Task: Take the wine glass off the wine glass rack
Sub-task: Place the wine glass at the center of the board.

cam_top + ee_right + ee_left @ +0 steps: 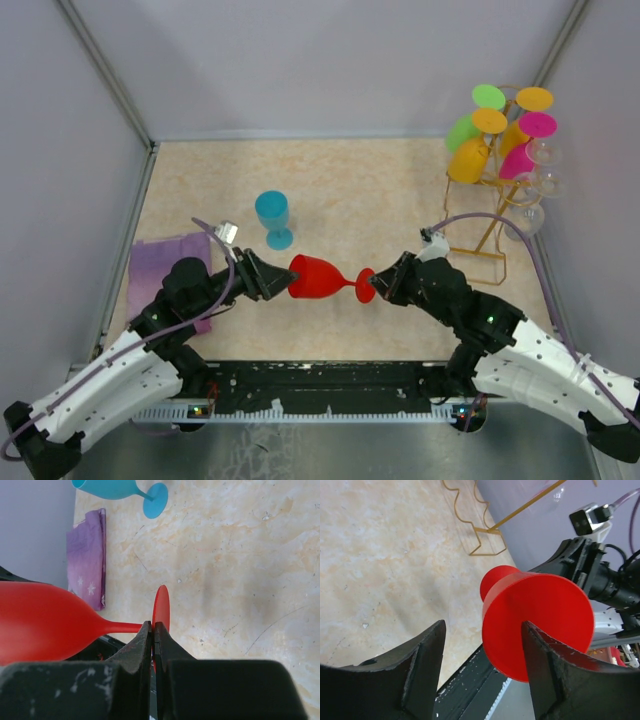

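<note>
Currently, handover stage: red glass point(320, 277) clear of rack point(487, 182), right jaws pinching its foot, left jaws spread astride bowl's rim; next, close left squarely on it

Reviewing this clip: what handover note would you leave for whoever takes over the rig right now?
Right gripper: shut on the foot of the red plastic wine glass, held sideways, clear of the gold wire rack.
Left gripper: open, fingers either side of the bowl's rim wall.
Done: glass off the rack.
Left: likely hand over and stand it on the table.
</note>
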`<act>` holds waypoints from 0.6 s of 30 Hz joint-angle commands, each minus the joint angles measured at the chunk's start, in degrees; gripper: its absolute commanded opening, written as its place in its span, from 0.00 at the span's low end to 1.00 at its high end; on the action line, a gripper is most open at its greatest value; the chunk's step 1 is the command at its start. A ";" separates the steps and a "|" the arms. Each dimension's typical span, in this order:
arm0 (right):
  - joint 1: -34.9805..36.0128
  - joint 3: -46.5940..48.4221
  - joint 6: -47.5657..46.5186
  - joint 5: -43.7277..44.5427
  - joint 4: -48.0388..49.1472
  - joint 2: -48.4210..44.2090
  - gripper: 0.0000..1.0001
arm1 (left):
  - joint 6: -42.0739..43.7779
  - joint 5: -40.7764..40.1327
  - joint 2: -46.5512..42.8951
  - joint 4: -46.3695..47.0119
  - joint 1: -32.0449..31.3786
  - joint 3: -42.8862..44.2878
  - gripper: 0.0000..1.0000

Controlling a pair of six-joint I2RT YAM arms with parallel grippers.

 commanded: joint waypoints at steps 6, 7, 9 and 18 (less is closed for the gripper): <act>0.16 4.35 -7.52 0.49 3.24 0.84 0.00 | -0.82 3.19 2.53 4.25 0.13 0.82 0.48; 0.15 4.57 -7.97 0.06 3.48 1.10 0.00 | -1.03 3.55 2.56 4.65 0.13 0.59 0.45; 0.18 4.90 -8.42 -0.82 4.31 1.64 0.00 | -2.22 3.83 3.04 6.31 0.13 0.18 0.34; 0.14 7.73 -9.92 -0.30 2.05 4.81 0.13 | 0.97 2.60 5.34 1.50 0.13 4.66 0.02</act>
